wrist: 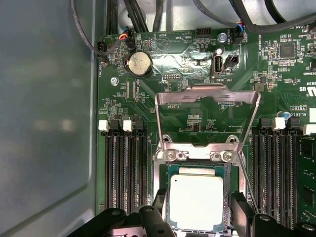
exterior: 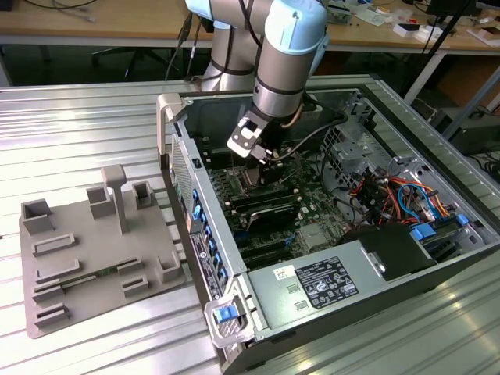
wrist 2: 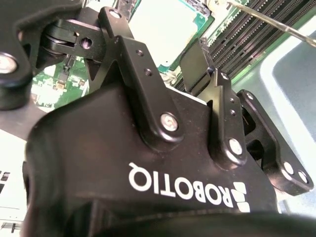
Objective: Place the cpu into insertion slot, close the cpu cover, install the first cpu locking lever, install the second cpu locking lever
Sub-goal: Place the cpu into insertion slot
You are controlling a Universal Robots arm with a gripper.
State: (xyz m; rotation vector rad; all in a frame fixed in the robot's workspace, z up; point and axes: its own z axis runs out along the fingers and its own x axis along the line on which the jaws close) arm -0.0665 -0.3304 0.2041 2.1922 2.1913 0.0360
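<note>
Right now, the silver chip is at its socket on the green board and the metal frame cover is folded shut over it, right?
Not quite: the cpu cover stands open, swung up off the socket, as the first wrist view shows. The cpu is at its socket on the green board, with its top uncovered.

Robot arm (exterior: 289, 55) of silver-grey tube sections, pale blue joint caps at twelve o'clock, cable looping off the wrist, matte black claw (wrist 2: 155, 44) housing, white lettering, silver screw heads
</note>
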